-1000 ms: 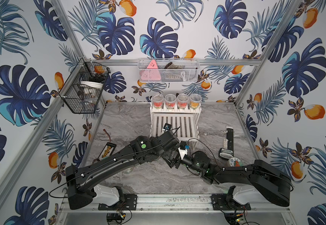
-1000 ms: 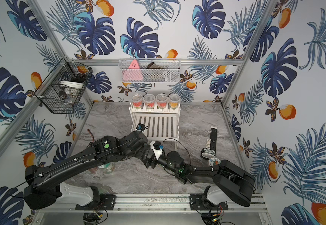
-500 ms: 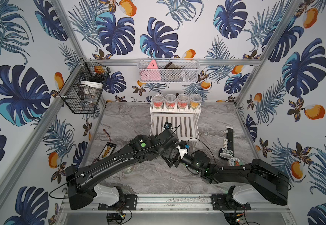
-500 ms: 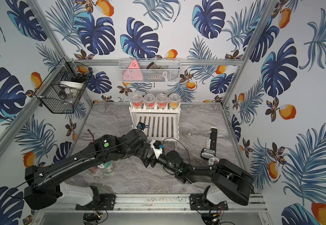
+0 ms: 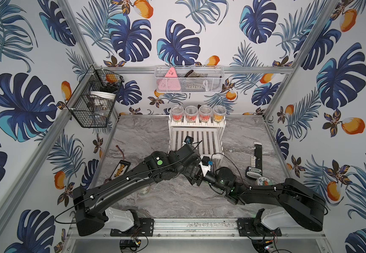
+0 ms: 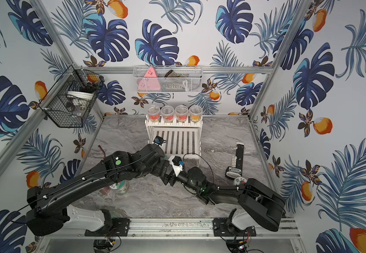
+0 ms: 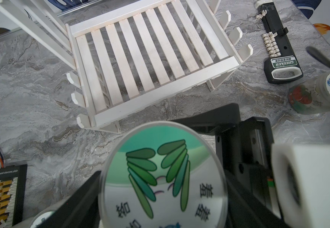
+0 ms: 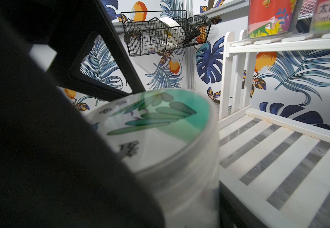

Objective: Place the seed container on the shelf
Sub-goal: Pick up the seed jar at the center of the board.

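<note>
The seed container [image 7: 164, 177] is a clear tub with a green leaf lid, also seen in the right wrist view [image 8: 160, 134]. It hangs just in front of the shelf's low tier. My left gripper [image 7: 163, 189] is shut on its sides. My right gripper [image 8: 160, 197] meets it from the other side, with a dark finger against each wall of the tub. In both top views the two grippers [image 5: 197, 175] [image 6: 170, 176] touch and hide the container. The shelf [image 5: 196, 140] [image 6: 175, 140] [image 7: 140, 59] [image 8: 278, 148] is white and slatted, and its lower board is bare.
Several filled cups [image 5: 197, 114] line the shelf's upper tier. A black tool with a green label [image 5: 254, 170] and a lidded tub [image 5: 263, 181] lie at the right. Another tub [image 6: 120, 186] sits under the left arm. A black wire basket [image 5: 94, 98] and a white mesh basket [image 5: 188, 80] hang on the walls.
Both arms have edged slightly toward the shelf. The right gripper's jaws have closed slightly around the container that the left gripper holds.
</note>
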{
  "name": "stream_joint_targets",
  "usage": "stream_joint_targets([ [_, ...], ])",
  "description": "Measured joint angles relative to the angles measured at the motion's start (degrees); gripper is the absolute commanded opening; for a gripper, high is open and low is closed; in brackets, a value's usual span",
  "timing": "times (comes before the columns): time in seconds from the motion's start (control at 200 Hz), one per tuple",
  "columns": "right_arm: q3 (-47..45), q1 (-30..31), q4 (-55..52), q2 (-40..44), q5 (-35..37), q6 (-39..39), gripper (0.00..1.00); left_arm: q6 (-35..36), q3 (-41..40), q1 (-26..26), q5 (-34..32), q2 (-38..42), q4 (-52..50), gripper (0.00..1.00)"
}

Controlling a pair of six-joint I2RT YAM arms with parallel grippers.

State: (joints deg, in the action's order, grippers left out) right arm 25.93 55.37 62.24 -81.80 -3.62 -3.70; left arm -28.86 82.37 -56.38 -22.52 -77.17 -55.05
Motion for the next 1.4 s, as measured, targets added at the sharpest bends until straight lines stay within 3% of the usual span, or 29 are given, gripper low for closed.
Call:
stream_joint_targets([
  [0.095,0.0,0.0,0.5,-0.2,-0.8,-0.9,0.72,0.2,0.2,0.1,-0.1,-0.2,0.0,0.89],
  [0.175,0.0,-0.2,1.1,-0.6,-1.1,-1.8,0.72,0.2,0.8,0.3,-0.2,-0.6,-0.3,0.86],
  [0.265,0.0,-0.3,1.9,-1.1,-1.2,-2.7,0.72,0.3,1.0,0.5,-0.1,-0.9,-0.3,0.98],
  [0.781,1.2,-0.3,-1.3,-4.7,5.8,-2.4,0.73,-1.7,-2.6,4.1,8.3,3.0,5.6,0.99],
  [1.146,5.2,-1.6,-1.6,-8.4,8.4,-0.2,0.74,-2.6,-5.4,11.8,8.1,8.6,7.4,0.99],
  [1.396,10.6,-3.9,-4.4,-11.2,11.7,0.9,0.74,-2.4,-9.0,23.7,10.6,10.9,8.1,0.98],
])
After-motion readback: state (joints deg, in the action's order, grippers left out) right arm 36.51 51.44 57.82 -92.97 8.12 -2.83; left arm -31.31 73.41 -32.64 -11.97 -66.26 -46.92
